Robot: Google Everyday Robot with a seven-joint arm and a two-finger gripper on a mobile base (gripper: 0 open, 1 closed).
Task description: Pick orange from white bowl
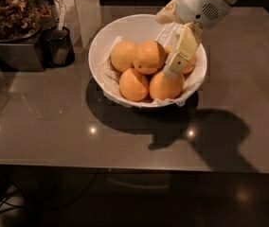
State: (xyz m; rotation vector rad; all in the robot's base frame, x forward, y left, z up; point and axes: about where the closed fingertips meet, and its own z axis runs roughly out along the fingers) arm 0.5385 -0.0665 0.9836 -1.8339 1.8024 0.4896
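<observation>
Where the glossy table [40, 126] gleams, the tool [172, 71] overhangs the white bowl [130, 25]

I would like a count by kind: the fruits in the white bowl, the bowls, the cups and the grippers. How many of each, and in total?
Orange fruits: 5, one partly hidden behind the gripper
White bowl: 1
Black cup: 1
Gripper, low over the bowl's right side: 1
Total: 8
</observation>
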